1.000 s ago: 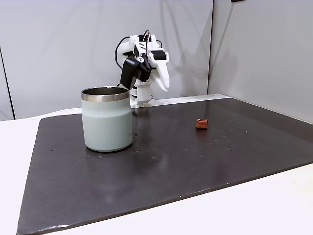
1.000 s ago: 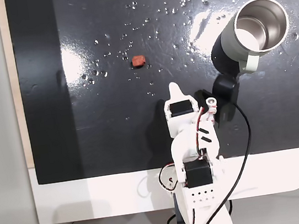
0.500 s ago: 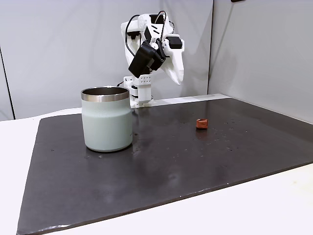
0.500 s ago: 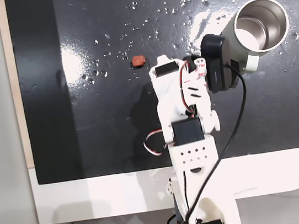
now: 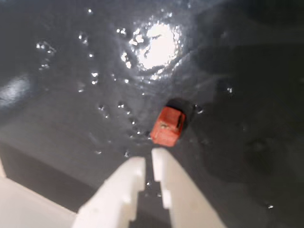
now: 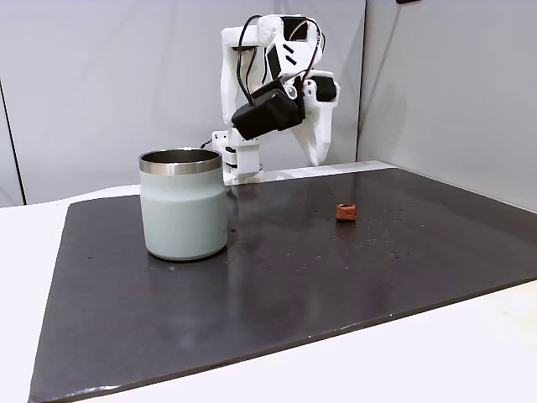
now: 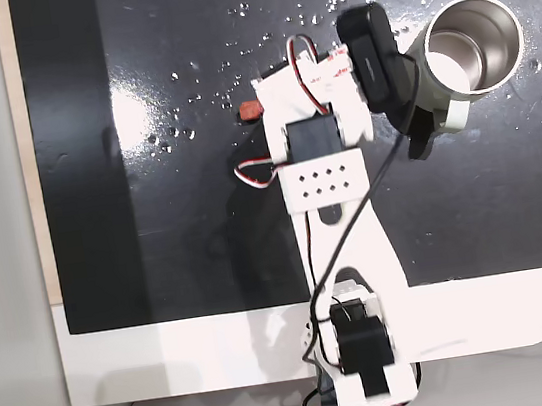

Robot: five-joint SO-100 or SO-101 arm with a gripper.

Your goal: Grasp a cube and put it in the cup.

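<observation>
Reaching farther out, nearly closed jaws hang just short of the cube [image 5: 168, 126].

In a fixed view the arm [image 7: 327, 170] leaves nearly all of the cube [image 7: 249, 111] in view at 9 o'clock of its head, and hides part of the cup [image 7: 455, 113] wall. In the wrist view the jaws [image 5: 148, 164] are cut off by the bottom edge, the cube [image 5: 167, 126] slightly blurred

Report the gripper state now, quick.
Gripper: shut, or nearly so, holding nothing; the cube lies on the mat just ahead of its fingertips.
</observation>
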